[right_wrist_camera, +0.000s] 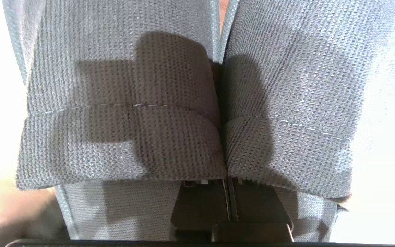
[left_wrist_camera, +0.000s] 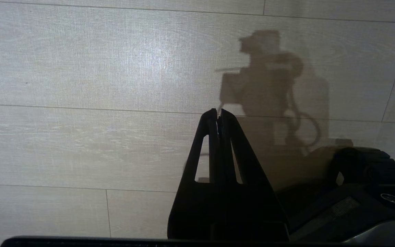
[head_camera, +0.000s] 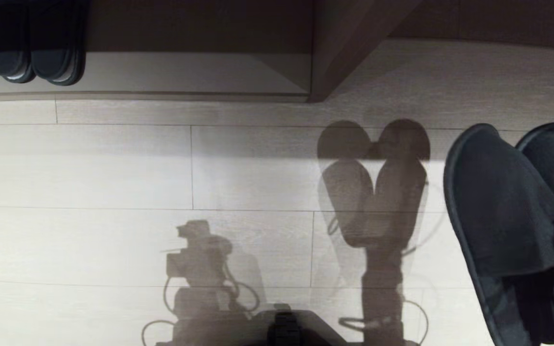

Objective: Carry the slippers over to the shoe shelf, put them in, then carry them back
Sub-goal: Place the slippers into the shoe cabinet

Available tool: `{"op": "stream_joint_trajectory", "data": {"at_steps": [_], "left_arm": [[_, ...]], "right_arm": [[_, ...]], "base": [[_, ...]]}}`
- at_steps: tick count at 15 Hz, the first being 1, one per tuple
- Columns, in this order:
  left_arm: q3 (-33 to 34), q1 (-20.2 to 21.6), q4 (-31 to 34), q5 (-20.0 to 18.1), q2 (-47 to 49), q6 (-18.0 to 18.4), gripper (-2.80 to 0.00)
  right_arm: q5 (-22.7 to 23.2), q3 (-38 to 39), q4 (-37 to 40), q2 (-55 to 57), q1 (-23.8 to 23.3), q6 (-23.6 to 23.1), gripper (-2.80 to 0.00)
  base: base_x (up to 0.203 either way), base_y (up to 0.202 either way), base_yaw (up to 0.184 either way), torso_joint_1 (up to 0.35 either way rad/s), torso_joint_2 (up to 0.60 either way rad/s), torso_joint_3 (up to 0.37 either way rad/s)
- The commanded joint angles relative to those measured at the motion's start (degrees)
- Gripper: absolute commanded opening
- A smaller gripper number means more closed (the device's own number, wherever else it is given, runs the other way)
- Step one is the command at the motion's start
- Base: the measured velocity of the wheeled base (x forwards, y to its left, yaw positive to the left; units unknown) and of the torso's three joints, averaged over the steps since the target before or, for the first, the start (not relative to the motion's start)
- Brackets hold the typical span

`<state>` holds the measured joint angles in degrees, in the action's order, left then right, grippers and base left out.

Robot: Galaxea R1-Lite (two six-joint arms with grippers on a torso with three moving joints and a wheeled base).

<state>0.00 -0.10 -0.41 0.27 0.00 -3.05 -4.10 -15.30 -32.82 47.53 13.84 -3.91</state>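
The slippers (head_camera: 512,226) hang in the air at the right edge of the head view, tops toward the camera, toes up toward the shoe shelf (head_camera: 185,72). In the right wrist view their two knit bands (right_wrist_camera: 122,140) lie side by side. My right gripper (right_wrist_camera: 229,200) is shut where the two bands meet, and its fingertips are hidden under the fabric. My left gripper (left_wrist_camera: 217,113) is shut and empty over bare floor. The shoe shelf runs across the top of the head view, with its upright divider (head_camera: 339,48).
Another dark pair with paler tips (head_camera: 34,45) stands in the shelf's left compartment. Pale plank floor (head_camera: 113,192) lies between me and the shelf, crossed by shadows of my arms and the slippers. My base (head_camera: 284,329) shows at the bottom edge.
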Motion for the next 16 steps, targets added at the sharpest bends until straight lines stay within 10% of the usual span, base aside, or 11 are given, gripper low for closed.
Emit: {"op": "stream_joint_trajectory", "data": {"at_steps": [1, 9, 16], "left_arm": [[0.00, 0.01, -0.02, 0.08, -0.02, -0.03, -2.80], [0.00, 0.01, 0.06, 0.17, -0.08, -0.29, -2.80], [0.00, 0.01, 0.15, 0.26, 0.00, -0.20, -2.80]], "right_arm": [[-0.01, 0.10, 6.62, -12.33, -2.85, -0.61, -2.80], [7.80, 7.88, 24.63, -37.80, -12.03, -1.02, -2.80], [4.89, 15.21, 32.73, -47.61, -12.96, 0.75, -2.80]], "base": [[0.000, 0.000, 0.000, 0.000, 0.00, 0.000], [0.000, 0.000, 0.000, 0.000, 0.00, 0.000], [0.000, 0.000, 0.000, 0.000, 0.00, 0.000]]}}
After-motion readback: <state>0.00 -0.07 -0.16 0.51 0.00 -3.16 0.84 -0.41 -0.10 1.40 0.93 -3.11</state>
